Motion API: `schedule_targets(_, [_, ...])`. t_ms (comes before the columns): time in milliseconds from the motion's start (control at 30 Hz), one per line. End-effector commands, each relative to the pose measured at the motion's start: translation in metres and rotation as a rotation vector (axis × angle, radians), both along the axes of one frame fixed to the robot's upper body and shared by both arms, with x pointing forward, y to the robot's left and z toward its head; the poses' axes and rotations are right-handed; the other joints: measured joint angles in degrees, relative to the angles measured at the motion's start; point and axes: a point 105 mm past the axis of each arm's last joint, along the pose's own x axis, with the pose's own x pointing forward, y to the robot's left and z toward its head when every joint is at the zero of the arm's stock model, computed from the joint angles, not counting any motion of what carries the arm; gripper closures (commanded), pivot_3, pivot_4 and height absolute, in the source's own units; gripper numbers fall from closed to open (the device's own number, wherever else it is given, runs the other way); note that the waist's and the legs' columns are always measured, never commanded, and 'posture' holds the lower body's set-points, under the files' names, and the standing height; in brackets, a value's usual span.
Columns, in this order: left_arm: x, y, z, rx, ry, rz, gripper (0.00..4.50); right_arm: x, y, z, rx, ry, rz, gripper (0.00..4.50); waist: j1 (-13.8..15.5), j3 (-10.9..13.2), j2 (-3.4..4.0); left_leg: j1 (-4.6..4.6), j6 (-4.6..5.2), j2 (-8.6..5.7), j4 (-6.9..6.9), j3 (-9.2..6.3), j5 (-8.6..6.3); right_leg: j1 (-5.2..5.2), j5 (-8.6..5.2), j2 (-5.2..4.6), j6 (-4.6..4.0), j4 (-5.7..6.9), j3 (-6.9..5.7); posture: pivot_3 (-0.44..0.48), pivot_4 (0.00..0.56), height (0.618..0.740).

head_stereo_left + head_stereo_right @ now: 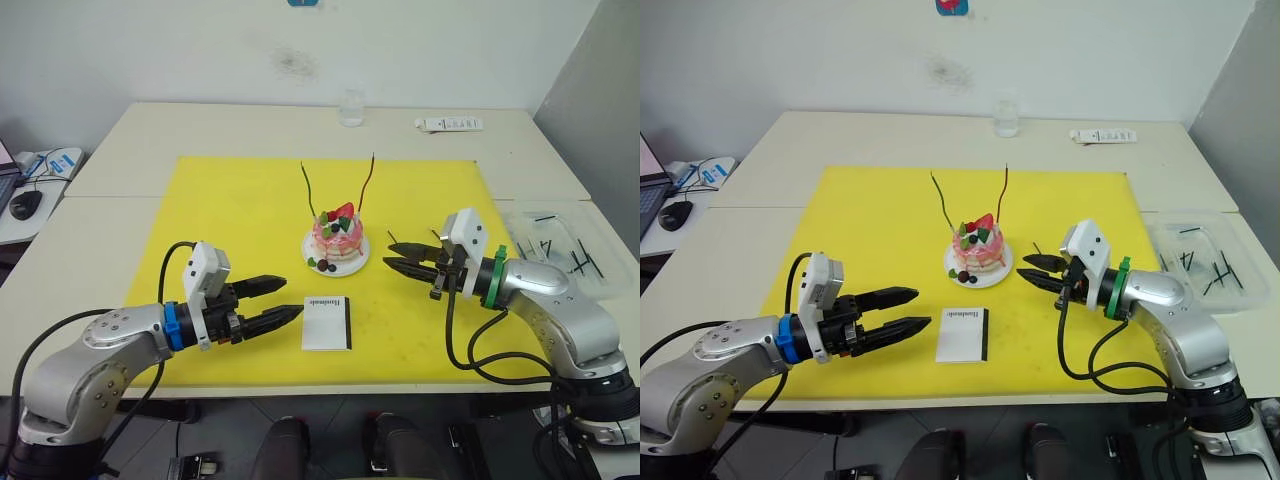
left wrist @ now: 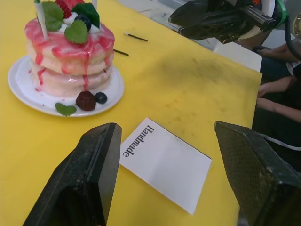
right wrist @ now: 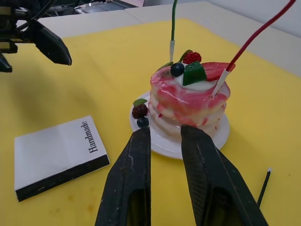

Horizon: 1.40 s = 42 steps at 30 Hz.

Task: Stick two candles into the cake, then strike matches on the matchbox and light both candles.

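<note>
Both candles are already standing in the cake (image 1: 337, 243), which is sitting on its small white plate (image 1: 357, 263) at the centre of the head-camera frame, on the yellow mat (image 1: 230, 210) that is covering the worktop (image 1: 150, 130): the green candle (image 1: 311, 190) is rising from the cake's left side and the dark red candle (image 1: 366, 184) is leaning out from its right. So the first part of the task is looking finished, while neither tip is showing a flame, so striking and lighting are still waiting. The matchbox (image 1: 327, 323) is lying flat just below the cake, lower centre of the frame, its black striking strip facing right, untouched by either arm. The left end effector (image 1: 274, 300) is hovering at lower left beside the matchbox, its fingers spread wide and holding nothing. The right end effector (image 1: 401, 256) is hovering right of the cake, its fingers slightly apart and empty in the wrist view. Two loose matches are lying on the mat near the plate, and more matches (image 1: 575, 258) are resting in the clear tray (image 1: 520, 215) at the right edge. My judgement: roughly a third is done; a match must be picked up next, and the matchbox probably steadied.
</note>
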Motion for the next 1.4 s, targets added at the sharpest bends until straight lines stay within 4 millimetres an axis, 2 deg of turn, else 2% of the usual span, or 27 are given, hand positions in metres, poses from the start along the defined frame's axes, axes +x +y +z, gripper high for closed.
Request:
schedule_targets(33, [-0.001,0.001,0.016,-0.058,0.063,-0.021,0.95,-0.012,0.006,0.008,-0.015,-0.036,0.077,4.07,0.0,0.0,-0.03,-0.01,0.00,0.00,0.00,0.00,0.00,0.00,0.00,0.00,0.00,0.00,0.00,0.000,0.150,0.740])
schedule_targets(67, [-0.001,0.002,0.019,-0.084,0.105,-0.028,0.95,-0.015,0.006,0.006,-0.034,-0.034,0.099,4.41,0.0,0.0,-0.04,-0.01,0.00,0.00,0.00,-0.01,0.00,0.00,0.00,0.00,0.00,0.00,0.00,0.000,0.150,0.740])
schedule_targets(100, [-0.001,0.002,0.020,-0.104,0.165,-0.038,0.95,-0.018,0.007,0.003,-0.059,-0.040,0.121,4.46,0.0,0.0,-0.04,-0.01,0.00,0.00,0.00,-0.01,0.00,0.00,0.01,0.00,0.01,0.00,0.00,0.000,0.150,0.740])
schedule_targets(233, [-0.001,0.007,0.013,-0.070,0.448,-0.067,0.95,-0.021,0.006,-0.013,-0.192,-0.053,0.151,4.46,0.0,0.0,-0.05,0.01,0.00,-0.02,0.01,-0.06,0.00,0.01,0.01,0.05,0.03,0.01,-0.06,0.000,0.150,0.740])
schedule_targets(333, [0.001,0.007,0.015,-0.087,0.672,-0.108,0.95,-0.024,0.004,-0.032,-0.323,-0.031,0.175,4.46,0.1,0.0,-0.07,0.01,0.00,-0.08,0.02,-0.09,0.00,0.02,0.02,0.21,0.05,0.03,-0.10,0.000,0.150,0.740])
schedule_targets(467, [0.013,0.004,0.019,-0.166,0.824,-0.134,0.95,-0.029,0.010,-0.045,-0.372,-0.021,0.217,4.46,0.0,0.0,-0.09,0.00,0.00,-0.12,0.12,-0.03,0.00,0.07,0.02,0.17,0.09,0.03,-0.03,0.000,0.150,0.740])
schedule_targets(600, [0.016,0.002,-0.004,-0.073,0.968,-0.073,0.95,-0.030,0.019,-0.055,-0.401,-0.018,0.235,4.46,-0.1,0.1,-0.12,0.00,0.00,-0.07,0.12,-0.04,0.00,0.05,0.02,-0.03,0.10,0.06,0.01,0.000,0.150,0.740])
schedule_targets(767, [0.018,-0.006,-0.010,-0.072,1.049,-0.071,0.95,-0.025,0.022,-0.059,-0.394,-0.004,0.189,4.46,-0.1,0.1,-0.13,0.00,-0.01,-0.05,0.12,-0.07,0.01,0.03,0.01,-0.08,0.09,0.14,-0.04,0.000,0.150,0.740])
schedule_targets(1067, [0.017,-0.012,-0.032,-0.103,1.070,0.013,0.95,-0.027,0.025,-0.067,-0.398,0.028,0.173,4.46,-0.1,0.1,-0.13,0.00,-0.02,-0.20,0.27,0.00,0.02,0.08,0.02,-0.35,0.10,0.21,-0.01,0.000,0.150,0.740])
schedule_targets(1400, [0.024,-0.023,-0.035,-0.186,1.043,0.023,0.95,-0.026,0.031,-0.070,-0.392,0.040,0.173,4.46,0.2,0.1,-0.14,0.01,-0.02,-0.35,0.42,0.04,0.02,0.18,0.02,-0.49,0.09,0.20,-0.02,0.000,0.150,0.740])
